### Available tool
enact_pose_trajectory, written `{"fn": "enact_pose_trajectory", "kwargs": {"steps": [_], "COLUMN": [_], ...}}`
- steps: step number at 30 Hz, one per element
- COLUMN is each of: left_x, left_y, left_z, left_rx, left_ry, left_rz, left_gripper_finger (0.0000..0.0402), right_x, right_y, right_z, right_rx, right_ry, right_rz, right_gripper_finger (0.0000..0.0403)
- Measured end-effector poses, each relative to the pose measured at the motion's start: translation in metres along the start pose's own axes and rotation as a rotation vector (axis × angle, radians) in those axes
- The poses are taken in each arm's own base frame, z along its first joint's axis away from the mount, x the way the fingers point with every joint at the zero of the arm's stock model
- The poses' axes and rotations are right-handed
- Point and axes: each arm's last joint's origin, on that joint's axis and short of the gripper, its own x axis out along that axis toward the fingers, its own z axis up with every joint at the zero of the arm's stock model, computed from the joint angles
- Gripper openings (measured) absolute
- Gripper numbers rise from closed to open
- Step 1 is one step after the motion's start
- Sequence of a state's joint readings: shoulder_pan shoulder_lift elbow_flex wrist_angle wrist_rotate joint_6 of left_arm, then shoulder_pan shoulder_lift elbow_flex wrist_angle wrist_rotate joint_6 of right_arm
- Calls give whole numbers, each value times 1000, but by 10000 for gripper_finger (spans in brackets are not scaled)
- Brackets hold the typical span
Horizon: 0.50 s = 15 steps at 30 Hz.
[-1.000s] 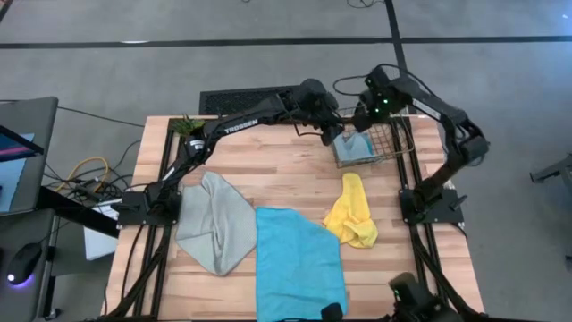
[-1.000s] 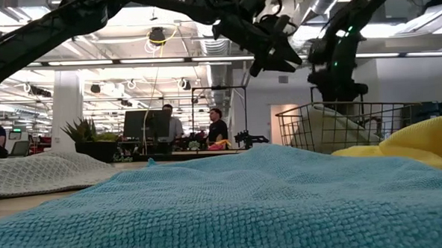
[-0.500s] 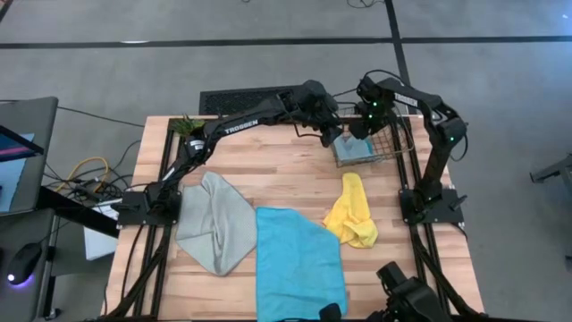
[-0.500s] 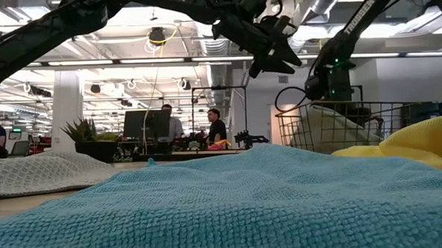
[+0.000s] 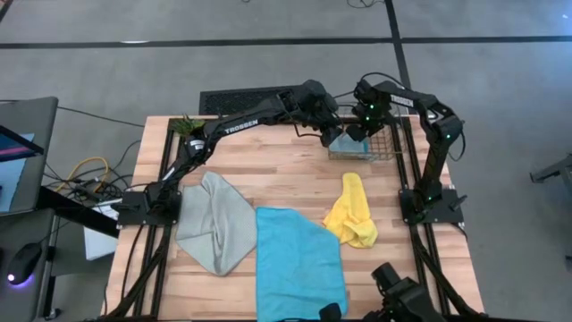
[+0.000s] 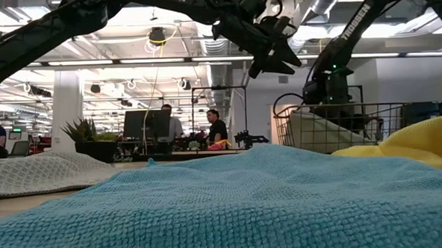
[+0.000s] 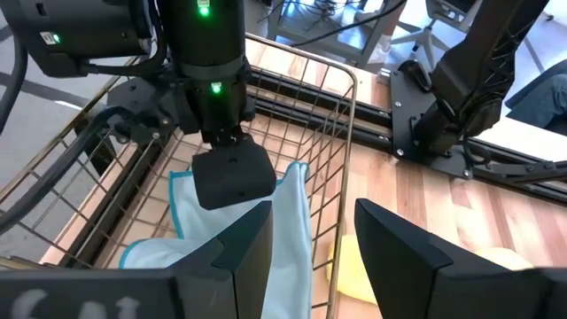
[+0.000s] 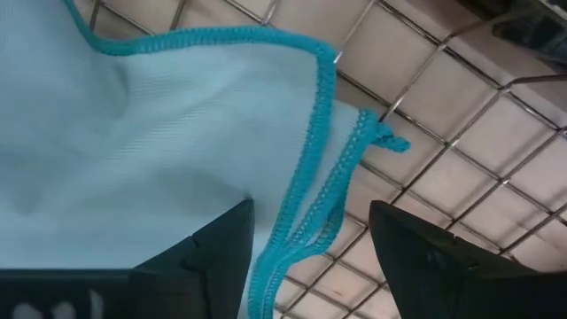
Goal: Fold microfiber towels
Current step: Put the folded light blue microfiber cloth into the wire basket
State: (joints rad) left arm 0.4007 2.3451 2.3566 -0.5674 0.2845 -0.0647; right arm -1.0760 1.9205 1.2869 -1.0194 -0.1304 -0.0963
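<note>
While the left gripper [image 5: 329,134] held its hover beside the wire mesh basket [image 5: 391,152], jaws apart and empty, I saw the right gripper [image 5: 357,127] drop from above the rim down into the basket over the last second. Its jaws stood spread, straddling the hemmed corner of the pale blue towel [image 8: 133,133], nothing pinched yet. I took that to mean the pick from the basket was about to start; folding had not begun.

The pale blue cloth looked thin and smooth, with a stitched cyan edge, slumped against the wire grid. On the wooden table [image 5: 250,156] lay the grey-green towel [image 5: 214,224], rumpled with a waffle-like weave, the cyan-blue towel [image 5: 299,259], flat and nubby, and the yellow towel [image 5: 351,213], bunched in a soft heap. Whether a fingertip already touched the cloth, I could not quite tell.
</note>
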Motion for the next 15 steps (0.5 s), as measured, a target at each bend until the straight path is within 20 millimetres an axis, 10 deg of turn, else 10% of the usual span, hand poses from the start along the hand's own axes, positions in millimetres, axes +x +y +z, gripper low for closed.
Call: {"fn": "enact_pose_trajectory", "kwargs": {"steps": [15], "left_x": [1], "left_y": [0], "left_z": [0], "left_rx": [0], "left_ry": [-2], "left_rz": [1], "left_gripper_finger": [153], "right_x": [2], "right_y": [17], "right_z": [2], "right_rx": [-48], "right_ry": [-3], "right_rz": [-1], "right_gripper_finger": [215]}}
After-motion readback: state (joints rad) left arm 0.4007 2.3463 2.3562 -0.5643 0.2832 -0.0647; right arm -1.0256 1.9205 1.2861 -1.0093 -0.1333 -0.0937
